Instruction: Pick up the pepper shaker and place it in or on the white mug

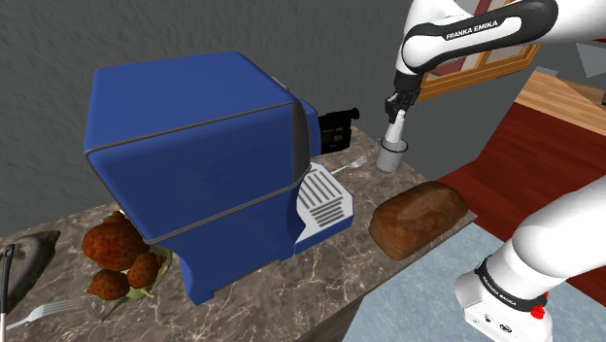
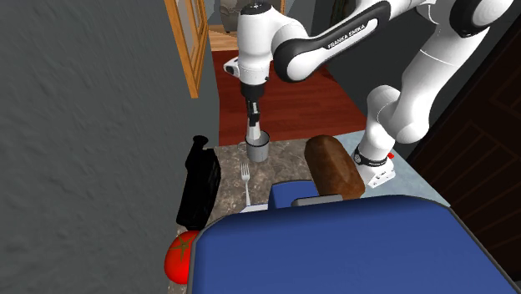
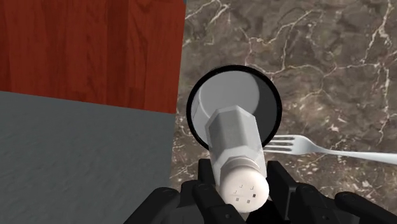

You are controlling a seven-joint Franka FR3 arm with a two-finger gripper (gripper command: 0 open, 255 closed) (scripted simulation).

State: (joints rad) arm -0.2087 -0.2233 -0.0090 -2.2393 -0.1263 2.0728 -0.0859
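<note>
A pale grey pepper shaker with a holed white cap is clasped upright between my black fingers. My gripper is shut on it directly above the grey-white mug, which stands on the marble counter near its far corner. Seen along the gripper, the shaker's lower end lies over the mug's round opening. In the second exterior view the shaker reaches down to the rim of the mug under my gripper. Whether it touches the mug I cannot tell.
A large blue appliance fills the counter's middle. A bread loaf lies near the counter edge by the mug, and a fork and a black object lie beside it. Browned food and a tomato sit further off.
</note>
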